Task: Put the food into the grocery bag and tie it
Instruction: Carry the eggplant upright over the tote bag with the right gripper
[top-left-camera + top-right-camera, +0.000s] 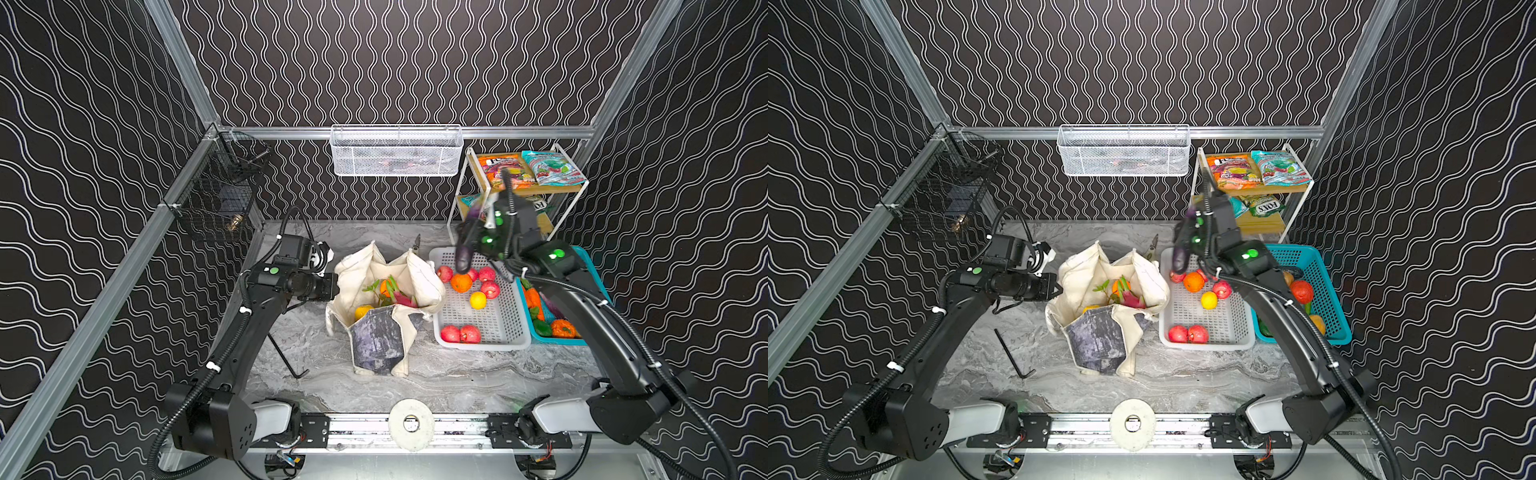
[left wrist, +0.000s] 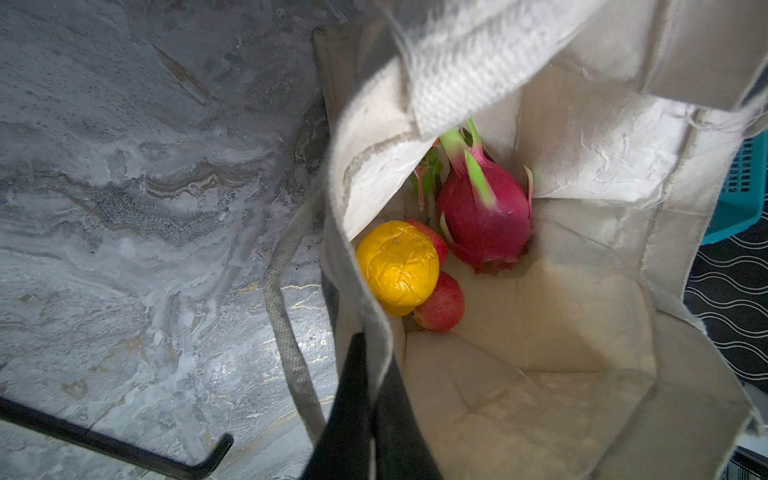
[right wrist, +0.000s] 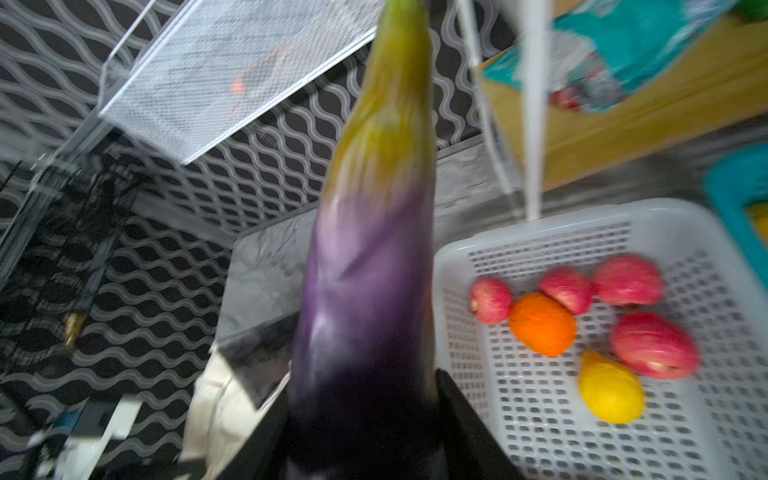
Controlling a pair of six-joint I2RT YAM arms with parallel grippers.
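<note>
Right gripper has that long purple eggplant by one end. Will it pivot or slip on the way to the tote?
Likely to pivot: the eggplant is long and the right gripper grips only its dark end. Its smooth-looking skin may slip. The tote, rim pinched by the left gripper, looks floppy but open.

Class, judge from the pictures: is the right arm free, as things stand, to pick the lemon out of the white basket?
Probably not yet: the lemon lies uncovered in the white basket, but the right pincer is occupied, shut on the eggplant.
</note>
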